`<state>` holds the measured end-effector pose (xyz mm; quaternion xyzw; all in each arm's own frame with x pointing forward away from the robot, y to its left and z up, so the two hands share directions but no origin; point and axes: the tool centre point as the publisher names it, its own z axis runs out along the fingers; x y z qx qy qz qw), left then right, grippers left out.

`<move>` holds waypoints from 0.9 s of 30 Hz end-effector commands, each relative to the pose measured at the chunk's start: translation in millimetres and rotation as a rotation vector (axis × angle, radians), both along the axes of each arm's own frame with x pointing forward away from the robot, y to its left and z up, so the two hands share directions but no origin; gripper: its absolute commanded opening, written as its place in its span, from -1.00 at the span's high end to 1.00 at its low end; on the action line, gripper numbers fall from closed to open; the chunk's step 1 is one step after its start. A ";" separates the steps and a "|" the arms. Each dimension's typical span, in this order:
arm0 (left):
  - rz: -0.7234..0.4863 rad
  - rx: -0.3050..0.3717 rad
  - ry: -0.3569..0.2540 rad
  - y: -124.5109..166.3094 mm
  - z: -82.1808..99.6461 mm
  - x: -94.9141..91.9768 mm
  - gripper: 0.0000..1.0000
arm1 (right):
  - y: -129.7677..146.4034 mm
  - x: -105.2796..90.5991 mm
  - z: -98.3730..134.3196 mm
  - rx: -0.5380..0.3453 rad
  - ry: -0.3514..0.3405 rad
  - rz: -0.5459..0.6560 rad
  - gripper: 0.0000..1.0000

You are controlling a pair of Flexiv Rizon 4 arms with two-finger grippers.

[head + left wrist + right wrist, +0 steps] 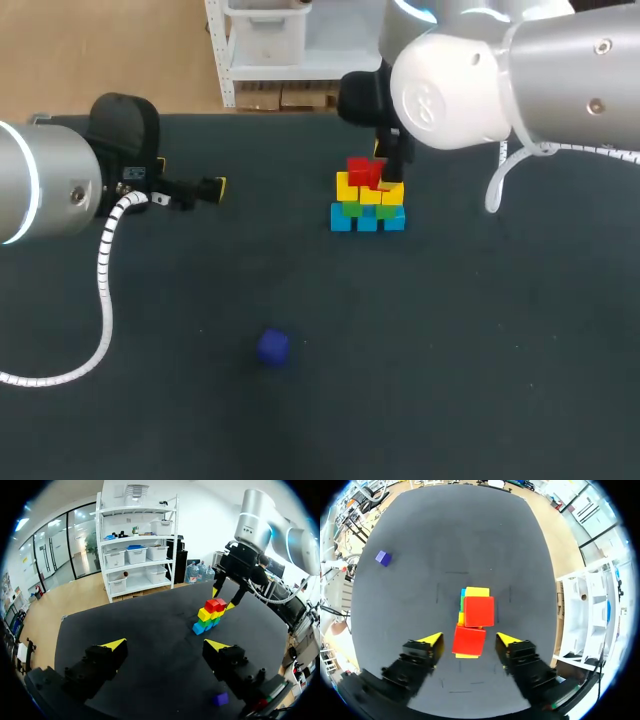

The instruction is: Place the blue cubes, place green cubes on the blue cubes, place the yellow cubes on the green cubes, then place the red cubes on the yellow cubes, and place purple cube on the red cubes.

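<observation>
Over red cubes (472, 630), right jaws seemingly clear

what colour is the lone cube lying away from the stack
Purple; the lone cube shows best in the right wrist view.

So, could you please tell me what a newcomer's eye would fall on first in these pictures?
The tower of coloured cubes toward the far side of the table: blue at the bottom, then green, yellow, red on top. The right gripper hangs open above it, a finger on each side of the red cubes. A lone purple cube lies apart, nearer the front.
</observation>
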<state>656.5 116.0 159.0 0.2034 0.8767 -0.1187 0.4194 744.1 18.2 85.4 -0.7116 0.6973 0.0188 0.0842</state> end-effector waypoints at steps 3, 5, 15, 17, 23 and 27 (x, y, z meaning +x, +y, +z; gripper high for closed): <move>-0.008 -0.004 0.003 2.0 0.1 1.4 -1.00 | -3.2 -1.2 0.2 -0.005 -0.021 0.000 -1.00; -0.008 -0.004 0.003 2.0 0.1 1.4 -1.00 | -3.8 0.9 -0.5 -0.003 -0.022 -0.008 -1.00; -0.008 -0.004 0.003 2.0 0.1 1.4 -1.00 | -4.0 6.7 -2.7 -0.015 -0.062 -0.025 -1.00; -0.008 -0.004 0.003 2.0 0.1 1.4 -1.00 | -3.9 6.9 -2.3 -0.019 -0.071 -0.022 -1.00; -0.008 -0.004 0.003 2.0 0.1 1.4 -1.00 | -3.9 8.9 -2.9 -0.028 -0.079 -0.020 -0.91; -0.008 -0.004 0.003 2.0 0.1 1.4 -1.00 | -3.9 9.5 -2.9 -0.034 -0.093 -0.021 -0.83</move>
